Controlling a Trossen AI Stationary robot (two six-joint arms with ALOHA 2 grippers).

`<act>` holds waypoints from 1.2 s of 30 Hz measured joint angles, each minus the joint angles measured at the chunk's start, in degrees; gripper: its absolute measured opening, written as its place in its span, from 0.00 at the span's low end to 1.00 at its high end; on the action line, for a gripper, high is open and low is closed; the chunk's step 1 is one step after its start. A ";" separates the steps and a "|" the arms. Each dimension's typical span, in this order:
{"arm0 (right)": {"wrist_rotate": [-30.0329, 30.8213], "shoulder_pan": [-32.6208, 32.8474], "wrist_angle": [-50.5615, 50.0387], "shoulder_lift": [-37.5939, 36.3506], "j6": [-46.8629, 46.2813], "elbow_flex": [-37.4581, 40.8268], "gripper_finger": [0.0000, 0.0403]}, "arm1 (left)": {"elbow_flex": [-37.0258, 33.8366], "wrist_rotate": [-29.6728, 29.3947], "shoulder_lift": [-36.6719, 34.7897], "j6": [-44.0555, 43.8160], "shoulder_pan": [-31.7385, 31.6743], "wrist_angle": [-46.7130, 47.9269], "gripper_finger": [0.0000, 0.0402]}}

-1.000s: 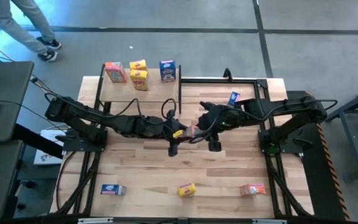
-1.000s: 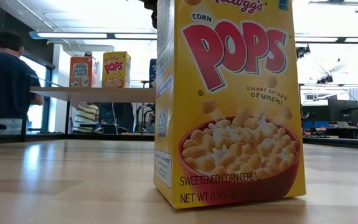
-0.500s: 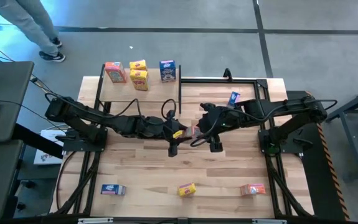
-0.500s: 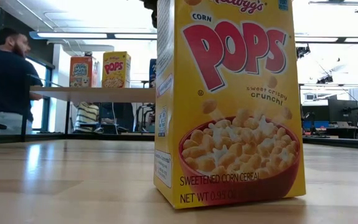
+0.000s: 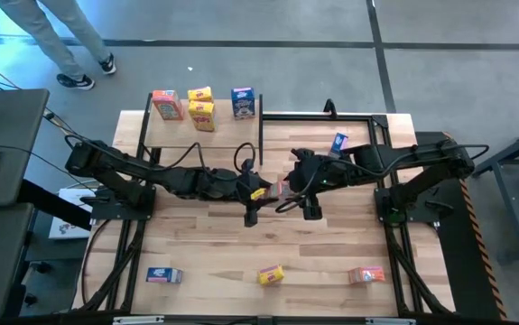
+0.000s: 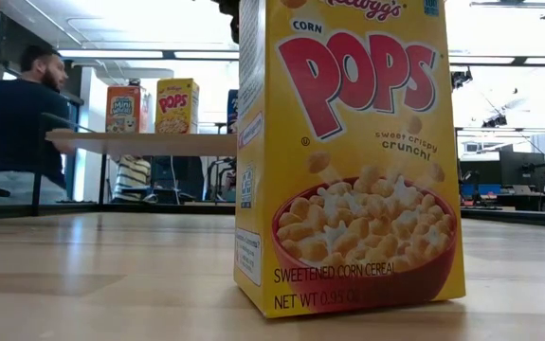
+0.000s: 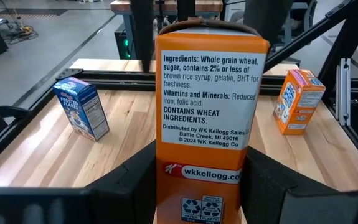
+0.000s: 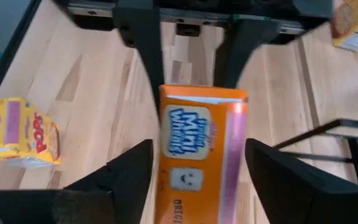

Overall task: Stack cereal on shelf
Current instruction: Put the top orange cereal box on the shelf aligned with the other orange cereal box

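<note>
Mid-table, above the plank tabletop (image 5: pixel 205 244), both arms meet at one orange Mini-Wheats box (image 8: pixel 198 149). The left gripper (image 5: pixel 261 192) has its jaws narrow and clamped on the box; in the left wrist view the ingredients panel fills the space between its two dark fingers (image 7: pixel 127 186). The right gripper (image 5: pixel 288 187) sits at the opposite end of the same box, jaws wide, with bare gaps showing between the box sides and each finger (image 8: pixel 119 180), so it is not gripping. The shelf (image 5: pixel 173 135) stands at the far left corner of the table and carries four boxes: an orange one (image 5: pixel 166 104), two yellow Corn Pops boxes (image 5: pixel 200 94) (image 5: pixel 203 116) just beside each other, and a blue one (image 5: pixel 244 102). A blue box (image 5: pixel 339 143) lies on the table near the right arm. Along the near edge, well apart from one another: blue Frosted Flakes box (image 5: pixel 164 275), yellow Corn Pops box (image 5: pixel 271 274), orange box (image 5: pixel 366 275). A person (image 6: pixel 11 123) stands beyond the table.
</note>
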State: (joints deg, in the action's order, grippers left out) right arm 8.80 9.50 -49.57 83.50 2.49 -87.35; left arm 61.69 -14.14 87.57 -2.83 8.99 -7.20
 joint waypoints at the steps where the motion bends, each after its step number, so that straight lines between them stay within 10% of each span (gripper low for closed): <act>1: 0.19 -0.02 -0.49 -0.22 -0.40 0.00 0.63 | 0.00 0.01 -0.15 0.01 0.01 0.09 0.42; 20: 7.07 4.09 -4.83 -19.43 -2.52 0.61 0.64 | 0.01 -2.90 -8.69 1.44 0.02 8.13 0.42; 36: 11.80 7.93 18.46 -49.88 -7.87 36.77 0.64 | 0.00 -8.02 -20.19 1.96 0.09 18.08 0.42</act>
State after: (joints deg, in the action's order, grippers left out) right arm 20.60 17.43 -31.11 33.63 -5.39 -50.58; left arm 61.69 -22.15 67.38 -0.87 9.08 10.87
